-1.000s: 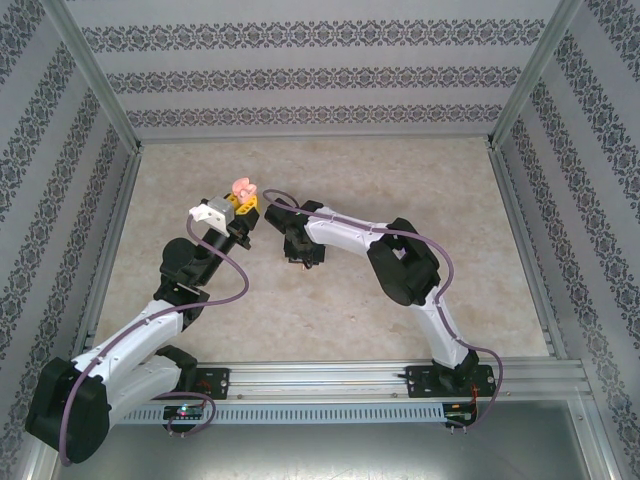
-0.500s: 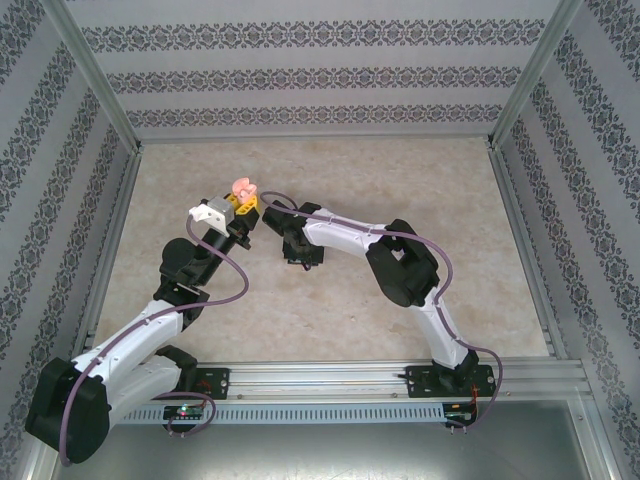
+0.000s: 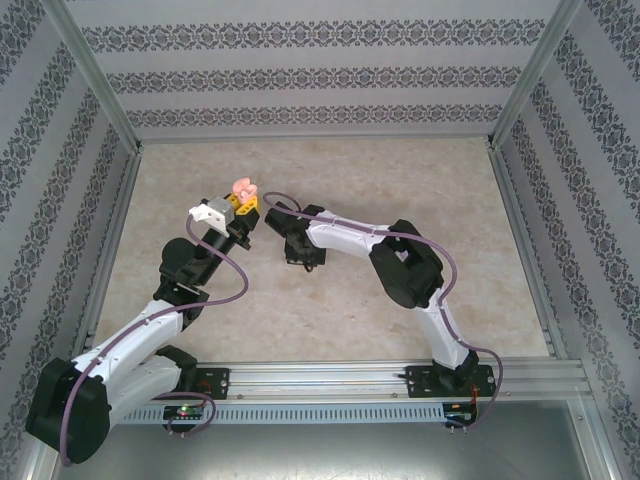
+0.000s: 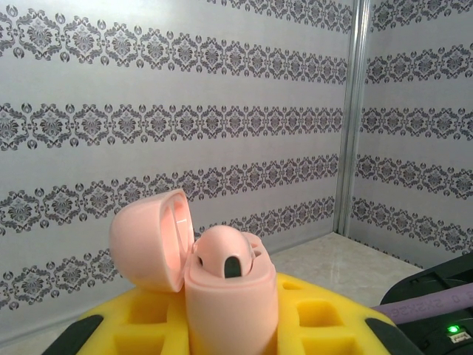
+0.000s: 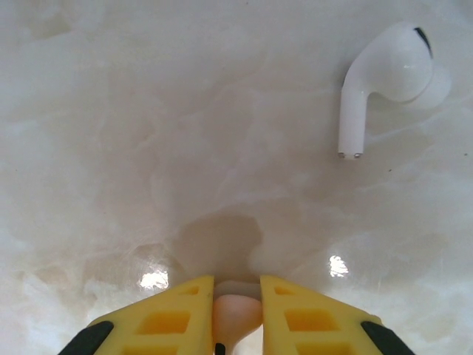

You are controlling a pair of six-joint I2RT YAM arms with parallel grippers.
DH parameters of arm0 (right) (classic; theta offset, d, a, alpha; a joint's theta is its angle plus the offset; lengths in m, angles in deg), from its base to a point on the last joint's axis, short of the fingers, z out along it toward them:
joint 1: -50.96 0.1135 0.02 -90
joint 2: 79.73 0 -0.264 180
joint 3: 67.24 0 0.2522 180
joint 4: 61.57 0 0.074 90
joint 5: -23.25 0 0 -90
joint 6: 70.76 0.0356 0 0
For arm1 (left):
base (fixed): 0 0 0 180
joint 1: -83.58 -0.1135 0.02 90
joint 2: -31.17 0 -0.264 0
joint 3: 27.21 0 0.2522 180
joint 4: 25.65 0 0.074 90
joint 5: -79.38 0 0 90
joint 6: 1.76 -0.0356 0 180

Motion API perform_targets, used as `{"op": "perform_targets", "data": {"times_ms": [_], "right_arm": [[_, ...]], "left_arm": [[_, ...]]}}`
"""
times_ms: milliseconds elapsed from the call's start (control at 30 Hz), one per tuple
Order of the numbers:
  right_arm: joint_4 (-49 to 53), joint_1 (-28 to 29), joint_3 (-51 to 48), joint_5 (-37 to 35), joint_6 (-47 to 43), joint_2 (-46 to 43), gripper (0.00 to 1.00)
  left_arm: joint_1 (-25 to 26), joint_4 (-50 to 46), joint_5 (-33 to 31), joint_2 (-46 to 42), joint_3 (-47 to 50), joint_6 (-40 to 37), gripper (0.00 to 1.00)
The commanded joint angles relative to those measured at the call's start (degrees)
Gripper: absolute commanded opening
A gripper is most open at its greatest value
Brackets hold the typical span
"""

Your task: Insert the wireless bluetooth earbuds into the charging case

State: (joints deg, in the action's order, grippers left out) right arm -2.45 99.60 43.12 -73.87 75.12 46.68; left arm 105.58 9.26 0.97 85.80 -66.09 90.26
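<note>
One pink earbud (image 4: pixel 224 255) sits in the open charging case (image 4: pixel 230 303), which the left end effector (image 4: pixel 230 329) pinches above the far-left part of the bench (image 5: pixel 111 133). The right end effector (image 5: pixel 236 292) pinches the second pink earbud (image 5: pixel 236 314); next it probably needs carrying to the case's free slot, stem down.

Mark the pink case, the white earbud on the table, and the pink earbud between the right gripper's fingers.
pink case (image 4: pixel 230 314), left wrist view, front of its body.
white earbud (image 5: pixel 399 66), right wrist view, on its rounded head.
pink earbud (image 5: pixel 236 314), right wrist view, on its visible rounded part.
</note>
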Motion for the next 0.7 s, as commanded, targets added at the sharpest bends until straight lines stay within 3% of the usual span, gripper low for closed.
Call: {"op": "perform_targets", "data": {"times_ms": [0,367,667], "right_arm": [[0.76,0.51,-2.34,-1.02,1.51,-2.32,0.19],[-2.89,-1.48,-7.07,-4.3,0.34,-11.6,0.18],[-5.0,-5.17,-8.75,-6.27,-5.11,-21.78,0.18]], "left_arm": [[-0.52,1.88,0.91,-0.89,-1.02,1.25,0.0],[-0.55,1.15,3.75,-1.55,-2.36,0.94,0.0],[-0.47,-1.57,10.78,-1.94,-4.48,-0.44,0.0]]}}
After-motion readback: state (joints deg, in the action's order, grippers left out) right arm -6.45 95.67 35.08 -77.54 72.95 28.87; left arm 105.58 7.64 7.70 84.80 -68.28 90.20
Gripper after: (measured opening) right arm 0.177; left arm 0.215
